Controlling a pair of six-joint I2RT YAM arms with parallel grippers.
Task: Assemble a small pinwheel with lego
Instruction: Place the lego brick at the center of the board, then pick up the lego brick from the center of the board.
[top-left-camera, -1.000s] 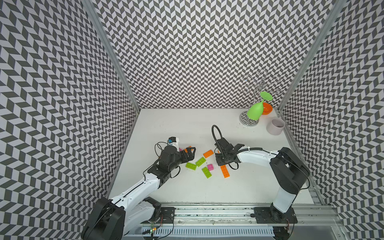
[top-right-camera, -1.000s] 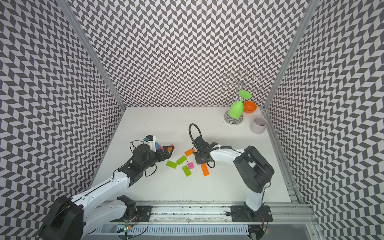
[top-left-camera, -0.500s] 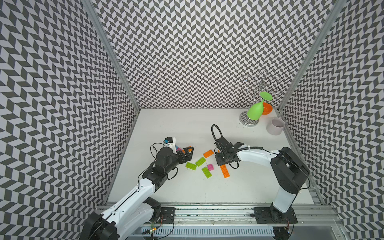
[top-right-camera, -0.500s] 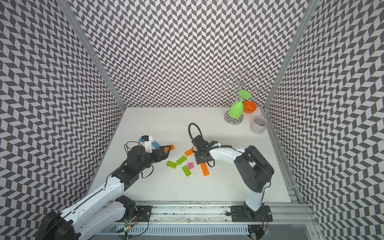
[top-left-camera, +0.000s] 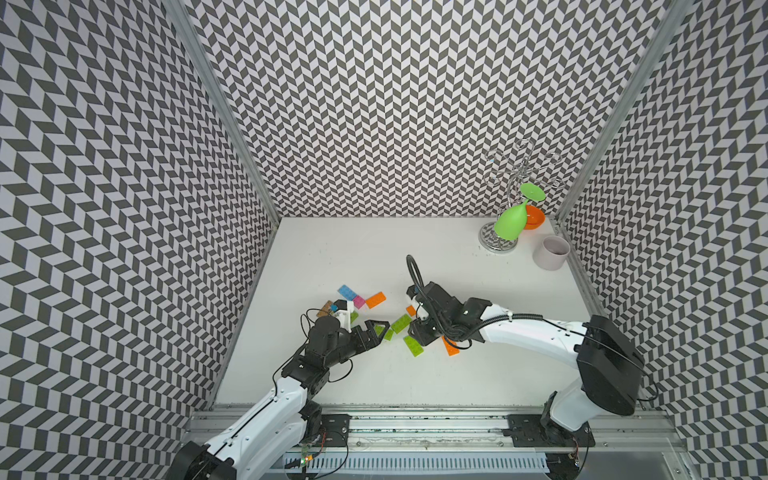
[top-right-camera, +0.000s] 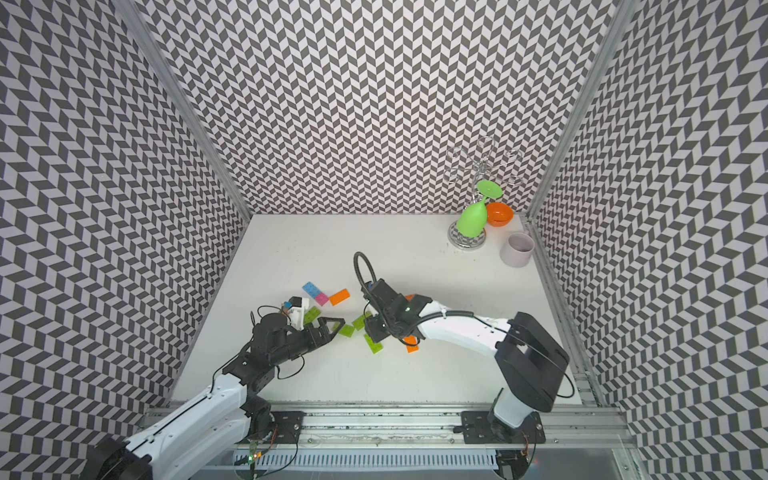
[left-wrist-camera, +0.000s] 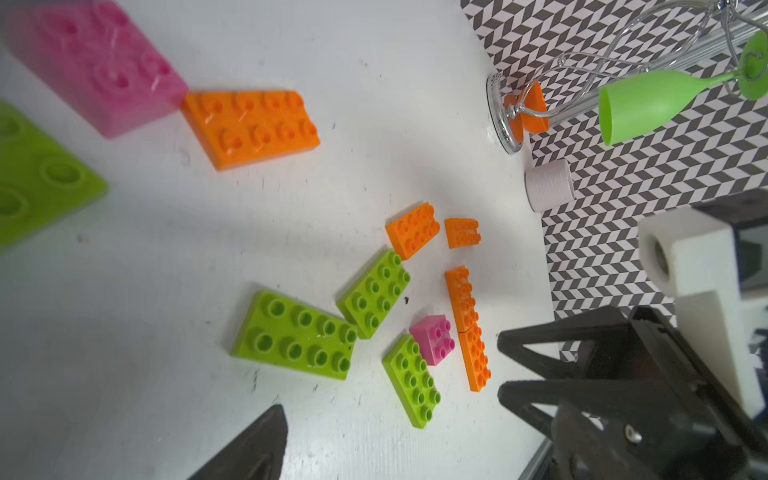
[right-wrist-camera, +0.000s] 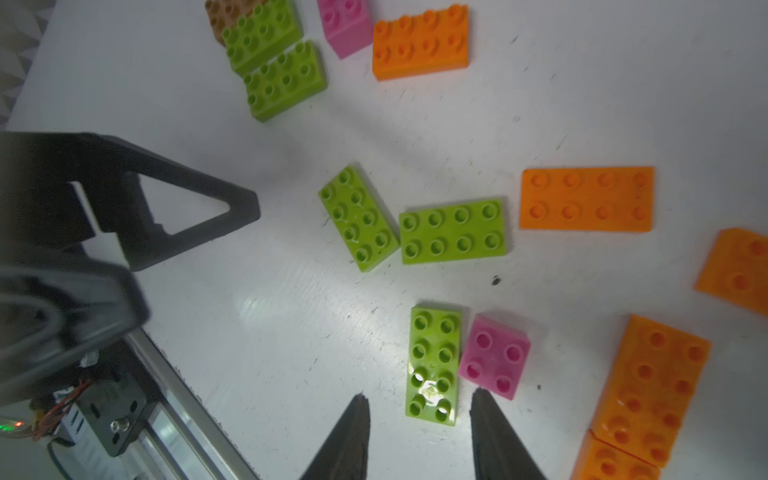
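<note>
Under lego (top-left-camera: 375, 299), white tabletop (top-left-camera: 415, 257), chevron walls (top-left-camera: 374, 104)

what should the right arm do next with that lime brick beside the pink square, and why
Probably ease the right fingers forward and close on the lime brick: they stand open astride its nearest end, gaps showing on both sides, and the pink square lies close alongside.

blurred pink brick (left-wrist-camera: 91, 62) and lime brick (left-wrist-camera: 37, 178) run off the edge.

Left fingers (left-wrist-camera: 249, 449) spread wide; right fingers (right-wrist-camera: 349, 440) seemingly half-parted.
</note>
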